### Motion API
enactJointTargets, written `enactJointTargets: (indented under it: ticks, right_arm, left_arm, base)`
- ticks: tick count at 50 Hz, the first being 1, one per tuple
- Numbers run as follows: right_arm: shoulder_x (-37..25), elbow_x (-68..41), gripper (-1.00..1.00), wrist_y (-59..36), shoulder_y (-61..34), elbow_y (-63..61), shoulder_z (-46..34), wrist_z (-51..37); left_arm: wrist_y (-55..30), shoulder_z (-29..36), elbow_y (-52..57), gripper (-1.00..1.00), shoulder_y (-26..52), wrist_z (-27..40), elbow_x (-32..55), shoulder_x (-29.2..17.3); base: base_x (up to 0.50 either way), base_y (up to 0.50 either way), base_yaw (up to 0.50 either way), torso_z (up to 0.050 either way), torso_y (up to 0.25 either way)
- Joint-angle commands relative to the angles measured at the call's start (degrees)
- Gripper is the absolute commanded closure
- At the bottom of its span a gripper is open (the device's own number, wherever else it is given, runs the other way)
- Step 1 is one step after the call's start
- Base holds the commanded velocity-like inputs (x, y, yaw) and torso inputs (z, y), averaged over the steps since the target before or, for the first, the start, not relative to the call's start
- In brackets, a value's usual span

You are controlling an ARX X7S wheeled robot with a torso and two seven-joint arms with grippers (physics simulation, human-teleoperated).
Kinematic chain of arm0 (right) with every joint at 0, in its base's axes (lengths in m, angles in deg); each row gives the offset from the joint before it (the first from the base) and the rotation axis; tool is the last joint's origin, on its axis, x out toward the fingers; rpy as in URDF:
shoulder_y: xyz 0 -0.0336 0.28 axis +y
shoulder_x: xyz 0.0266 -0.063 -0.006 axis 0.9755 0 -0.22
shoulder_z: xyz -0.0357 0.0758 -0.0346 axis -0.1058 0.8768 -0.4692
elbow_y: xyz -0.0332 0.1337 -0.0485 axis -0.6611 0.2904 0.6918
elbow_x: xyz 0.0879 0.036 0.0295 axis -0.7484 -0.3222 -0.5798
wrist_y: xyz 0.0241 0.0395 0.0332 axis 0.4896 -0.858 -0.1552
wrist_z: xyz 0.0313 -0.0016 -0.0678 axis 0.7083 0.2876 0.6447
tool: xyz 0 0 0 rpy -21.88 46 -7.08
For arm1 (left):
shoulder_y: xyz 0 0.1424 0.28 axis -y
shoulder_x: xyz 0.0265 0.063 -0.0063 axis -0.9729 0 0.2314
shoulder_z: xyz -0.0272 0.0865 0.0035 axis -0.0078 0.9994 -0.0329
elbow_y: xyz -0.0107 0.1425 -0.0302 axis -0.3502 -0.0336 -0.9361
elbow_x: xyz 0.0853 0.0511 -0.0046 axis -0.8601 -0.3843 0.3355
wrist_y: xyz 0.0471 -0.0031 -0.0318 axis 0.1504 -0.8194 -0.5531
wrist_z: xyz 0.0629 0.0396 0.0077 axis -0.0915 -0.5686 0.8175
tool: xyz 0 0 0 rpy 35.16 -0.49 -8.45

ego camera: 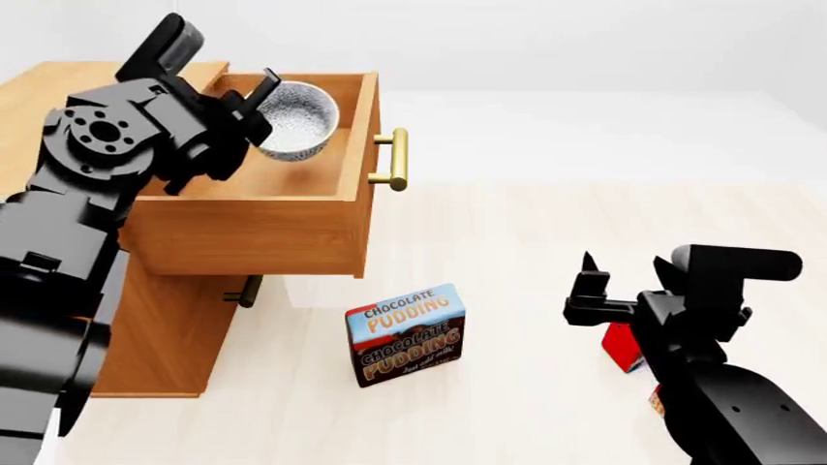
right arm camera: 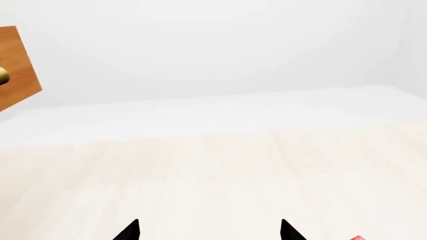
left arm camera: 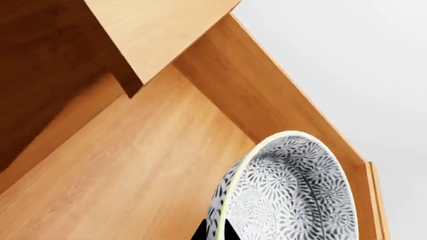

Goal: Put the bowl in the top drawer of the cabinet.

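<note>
Left fingers (ego camera: 259, 97) are clamped on the rim of the speckled bowl (ego camera: 297, 118), holding it tilted over the pulled-out top drawer (ego camera: 271, 208) of the cabinet (ego camera: 52, 82), near the drawer's front wall. Right fingers (right arm camera: 137, 231) are spread wide with nothing in them, low over the floor (ego camera: 543, 252) well off to the side, near a chocolate pudding box (ego camera: 406, 334).

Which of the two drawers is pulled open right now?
The top drawer, with the bowl held over it; the lower drawer sits flush in the cabinet.
</note>
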Motion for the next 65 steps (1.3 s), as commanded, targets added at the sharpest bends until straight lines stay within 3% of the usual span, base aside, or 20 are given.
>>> enactJointTargets:
  ticks: [1, 24, 25, 37, 52, 65]
  right_arm:
    - [-0.2, -0.2, -1.0, 0.2, 0.1, 0.2, 0.1, -0.1]
    - [-0.4, -0.3, -1.0, 0.6, 0.2, 0.7, -0.1, -0.4]
    - [-0.4, -0.3, -1.0, 0.6, 0.2, 0.7, -0.1, -0.5]
    - [-0.8, -0.9, -1.0, 0.0, 0.0, -0.1, 0.3, -0.8]
    - [-1.0, -1.2, -1.0, 0.0, 0.2, -0.4, 0.3, -1.1]
    - [-1.1, -1.5, -1.0, 0.2, 0.3, -0.3, 0.4, -1.2]
  left_arm:
    - [0.9, -0.4, -1.7, 1.0, 0.7, -1.0, 0.1, 0.4]
    - [1.8, -1.0, -1.6, 1.0, -0.1, 0.1, 1.8, 0.0]
    - [1.7, -1.0, -1.5, -1.0, -0.1, 0.0, 1.8, 0.0]
    - [1.6, -1.4, 2.1, -1.0, -0.8, 1.8, 2.3, -1.3]
    - [2.0, -5.3, 27.9, -1.0, -7.6, 13.8, 6.0, -8.6]
    - [3.8, -8.3, 43.3, -1.0, -9.9, 13.0, 6.8, -12.8]
  base:
    - [0.0, 0.0, 0.0, 0.0, 0.0]
    - [0.0, 0.0, 0.0, 0.0, 0.0]
    - [0.0, 0.0, 0.0, 0.0, 0.0]
    - [0.0, 0.0, 0.0, 0.0, 0.0]
    - [0.0, 0.0, 0.0, 0.0, 0.0]
    - [0.0, 0.0, 0.0, 0.001, 0.0]
